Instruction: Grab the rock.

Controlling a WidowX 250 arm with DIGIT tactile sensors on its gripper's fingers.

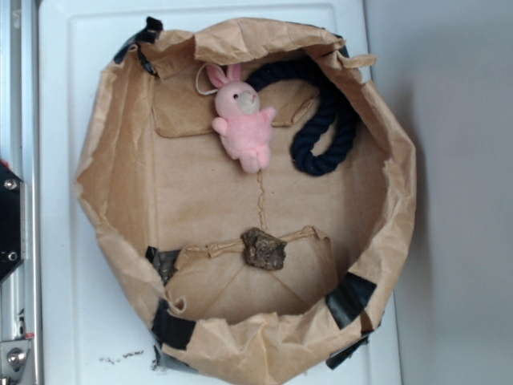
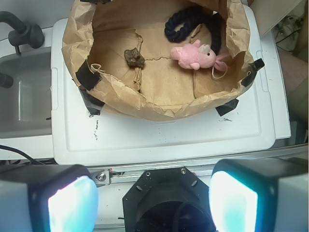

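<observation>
rock (image 1: 264,248): sits at about 6 o'clock on the floor of the paper bag (image 1: 120,200), right on a folded flap seam (probably why it stays put).
bunny (image 1: 242,120): lying around 12 o'clock, well apart from the rock.
rope (image 1: 325,120): curled at 1 o'clock against the wall, just beside the bunny.
gripper (image 2: 153,203): fingers spread wide, holding nothing, parked outside the bag over the rail, so I'd say the reach hasn't started.
tape (image 1: 349,298): black patches pinning the rolled rim to the white lid (image 1: 72,321), likely so the bag won't slide.

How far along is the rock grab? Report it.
Nothing is done yet. The small lumpy brown-grey rock lies untouched on the floor of the crumpled brown paper bag. The hand is open, holding nothing, outside the bag. Left: reach in, close, lift.
</observation>
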